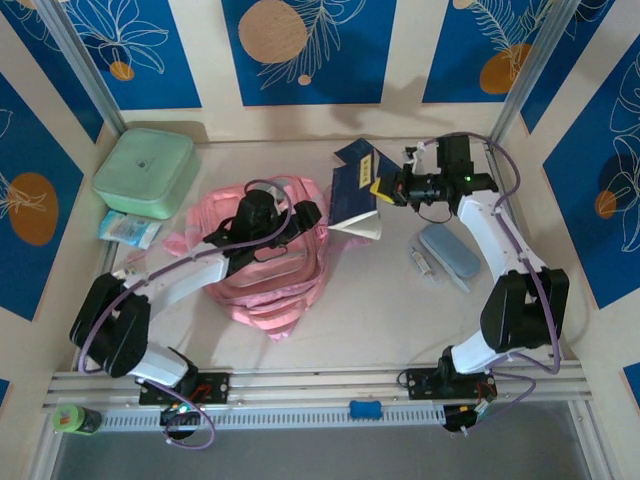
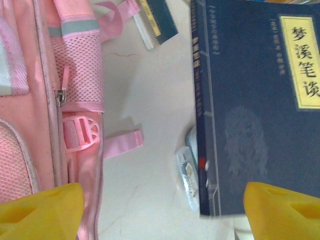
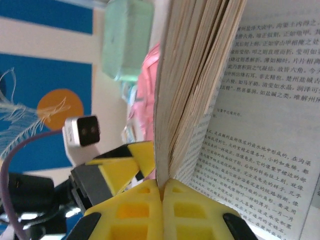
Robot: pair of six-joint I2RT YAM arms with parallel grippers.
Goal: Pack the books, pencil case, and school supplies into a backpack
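The pink backpack (image 1: 268, 272) lies left of centre, and its zipper and mesh side (image 2: 30, 100) run along the left of the left wrist view. My right gripper (image 1: 383, 190) is shut on the edge of a navy book (image 1: 352, 197). That book hangs open with its pages fanned (image 3: 200, 85) above the clamped fingers (image 3: 145, 210). My left gripper (image 2: 162, 212) is open above the backpack's right edge. The book's label cover (image 2: 255, 110) reaches down beside its right fingertip (image 2: 285, 210). A second navy book (image 1: 358, 155) lies behind. A blue-grey pencil case (image 1: 450, 252) rests at the right.
A mint-green box (image 1: 145, 172) stands at the back left, with a small packet (image 1: 128, 228) in front of it. A clear wrapped item (image 1: 422, 262) lies beside the pencil case and shows under the book's edge (image 2: 187, 175). Patterned walls close in three sides.
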